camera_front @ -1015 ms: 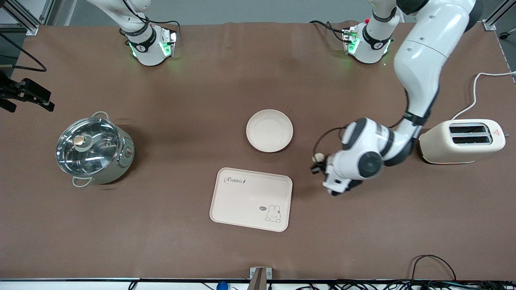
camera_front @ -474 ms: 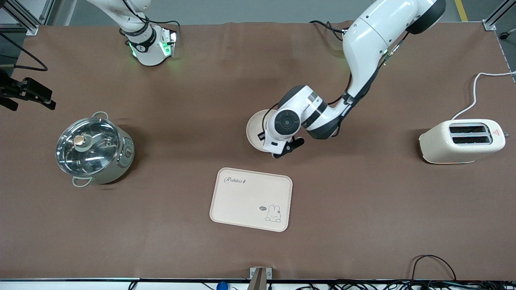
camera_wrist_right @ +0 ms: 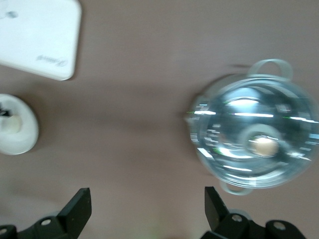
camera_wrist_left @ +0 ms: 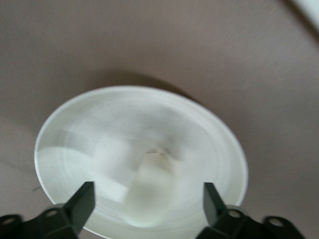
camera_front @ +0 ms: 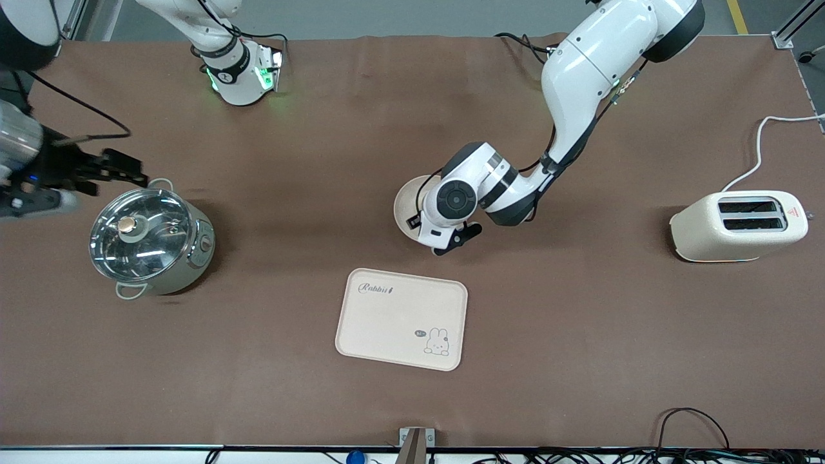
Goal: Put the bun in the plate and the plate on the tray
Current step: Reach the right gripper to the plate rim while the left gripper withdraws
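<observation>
The round cream plate (camera_front: 405,196) lies mid-table, farther from the front camera than the tray (camera_front: 401,319), and is mostly covered by my left hand. My left gripper (camera_front: 417,224) hangs low over the plate (camera_wrist_left: 139,124), fingers (camera_wrist_left: 82,201) spread wide. The bun (camera_wrist_left: 149,186) shows as a blurred cream lump on the plate between them, touching neither finger. My right gripper (camera_front: 122,169) is open and empty in the air beside the pot, at the right arm's end. Its wrist view (camera_wrist_right: 147,209) shows the plate (camera_wrist_right: 22,139) with the bun (camera_wrist_right: 12,124) in it, and the tray (camera_wrist_right: 40,37).
A steel pot with a glass lid (camera_front: 149,240) stands at the right arm's end; it also shows in the right wrist view (camera_wrist_right: 256,139). A cream toaster (camera_front: 738,225) with a white cord stands at the left arm's end.
My left arm swung from beside the toaster to over the plate and stays there, its fingers now apart from the bun. My right gripper has moved in toward the pot.
</observation>
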You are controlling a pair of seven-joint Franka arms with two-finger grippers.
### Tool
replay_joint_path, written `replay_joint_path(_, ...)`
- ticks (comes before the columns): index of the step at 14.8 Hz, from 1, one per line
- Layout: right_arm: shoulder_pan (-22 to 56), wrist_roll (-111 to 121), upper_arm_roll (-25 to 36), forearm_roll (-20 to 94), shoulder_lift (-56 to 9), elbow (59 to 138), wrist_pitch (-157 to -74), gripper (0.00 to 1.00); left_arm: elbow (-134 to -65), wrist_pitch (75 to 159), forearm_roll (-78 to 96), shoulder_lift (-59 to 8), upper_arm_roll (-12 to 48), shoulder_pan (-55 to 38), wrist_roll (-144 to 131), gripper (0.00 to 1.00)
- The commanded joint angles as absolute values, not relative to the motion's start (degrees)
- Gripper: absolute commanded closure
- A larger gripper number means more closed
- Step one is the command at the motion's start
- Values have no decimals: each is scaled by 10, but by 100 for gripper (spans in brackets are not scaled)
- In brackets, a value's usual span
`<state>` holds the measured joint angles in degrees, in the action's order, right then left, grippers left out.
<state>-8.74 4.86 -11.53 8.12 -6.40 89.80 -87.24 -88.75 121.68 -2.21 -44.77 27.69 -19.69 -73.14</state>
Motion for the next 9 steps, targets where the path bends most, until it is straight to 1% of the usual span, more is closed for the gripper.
replay_joint_path(1, -58, 34, -113, 109, -111, 906, -901, 0, -890, 1181, -27, -379, 274, -172, -732, 0)
replay_joint_path(3, -23, -23, -113, 151, -136, 939, -965, 0, -886, 1165, -44, -332, 268, -137, -722, 0)
replay_joint_path(4, -2, -57, -113, 163, -150, 955, -1000, 0, -885, 1164, -80, -313, 269, -114, -715, 0)
replay_joint_path(6, 48, -104, -113, 164, -188, 977, -1078, 0, -871, 1159, -148, -282, 270, -83, -705, 0)
replay_joint_path(9, 111, -129, -114, 172, -259, 983, -1164, 0, -836, 1097, -159, -243, 270, -27, -637, 0)
